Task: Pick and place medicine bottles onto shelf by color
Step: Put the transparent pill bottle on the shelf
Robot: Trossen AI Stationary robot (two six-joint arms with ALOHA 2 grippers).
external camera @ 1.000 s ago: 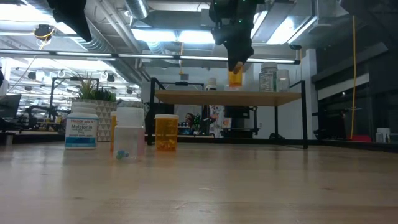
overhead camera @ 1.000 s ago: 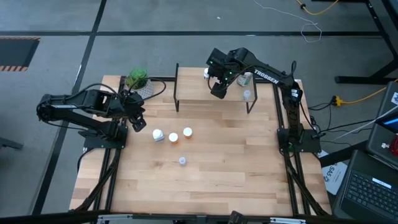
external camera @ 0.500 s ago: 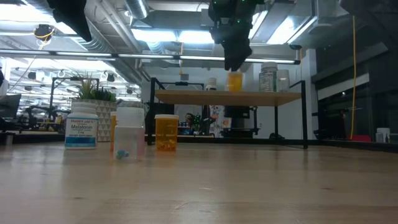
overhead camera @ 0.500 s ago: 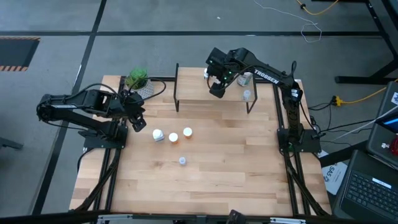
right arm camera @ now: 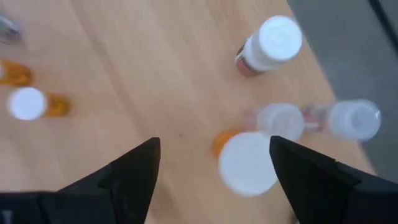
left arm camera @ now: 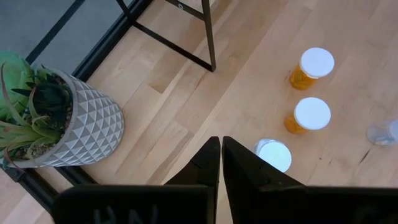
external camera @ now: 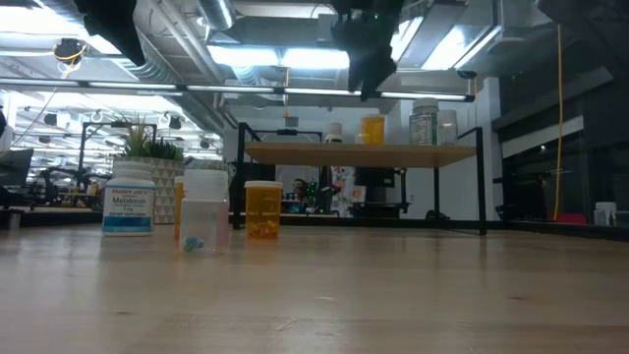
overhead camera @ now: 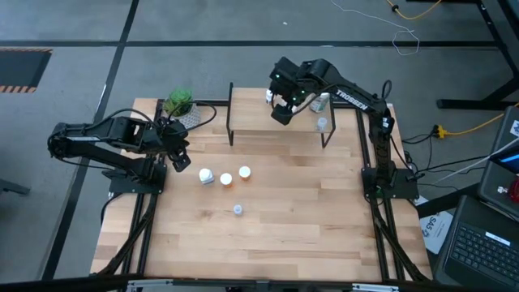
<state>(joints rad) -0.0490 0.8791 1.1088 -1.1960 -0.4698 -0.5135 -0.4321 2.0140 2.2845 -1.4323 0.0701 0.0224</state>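
Right pincer [overhead camera: 281,104] hangs above the shelf [overhead camera: 251,122], fingers apart and empty, over an orange bottle [external camera: 371,129] standing on the board. Two orange bottles [left arm camera: 309,68] and a white one sit mid-tabletop [overhead camera: 276,219]. Left pincer [left arm camera: 221,152], fingers together, waits near the plant [overhead camera: 180,104].

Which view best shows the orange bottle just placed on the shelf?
The low view: the orange bottle stands upright on the shelf, unobstructed. The right wrist view shows mainly its cap between open fingers; the high view hides it; the left wrist view misses it.

Orange bottles [left arm camera: 309,70], white caps; white-grey diamond-patterned pot [left arm camera: 81,130], green plant [left arm camera: 25,102]; light-wood shelf [external camera: 362,153].
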